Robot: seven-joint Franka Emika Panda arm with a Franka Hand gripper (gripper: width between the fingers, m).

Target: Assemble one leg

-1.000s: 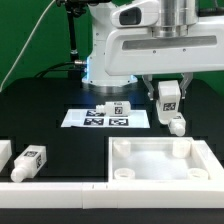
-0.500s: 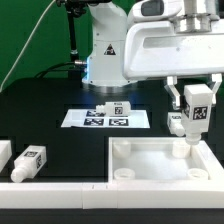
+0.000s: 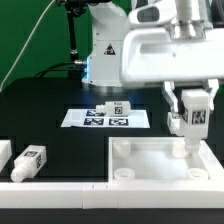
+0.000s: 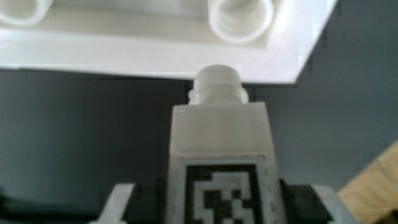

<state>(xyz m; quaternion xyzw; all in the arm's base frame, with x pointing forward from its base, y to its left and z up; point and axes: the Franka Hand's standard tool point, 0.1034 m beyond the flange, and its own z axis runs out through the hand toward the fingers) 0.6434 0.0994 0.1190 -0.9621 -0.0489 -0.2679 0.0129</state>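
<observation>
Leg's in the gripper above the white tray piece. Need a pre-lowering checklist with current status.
1. Grasp: gripper shut on leg, tag facing outward: ok.
2. Leg attitude: near vertical in the exterior view: ok.
3. Tip centred over corner hole of tray piece: cannot tell. In the wrist view the tip overlaps the tray's edge, not the hole.
4. Corner hole empty: ok, nothing seen in it.
5. Tip clear of the tray rim: cannot tell.
6. Spare legs out of the way: ok, lying apart at the exterior view's left, on the marker sheet and behind the tray piece.
</observation>
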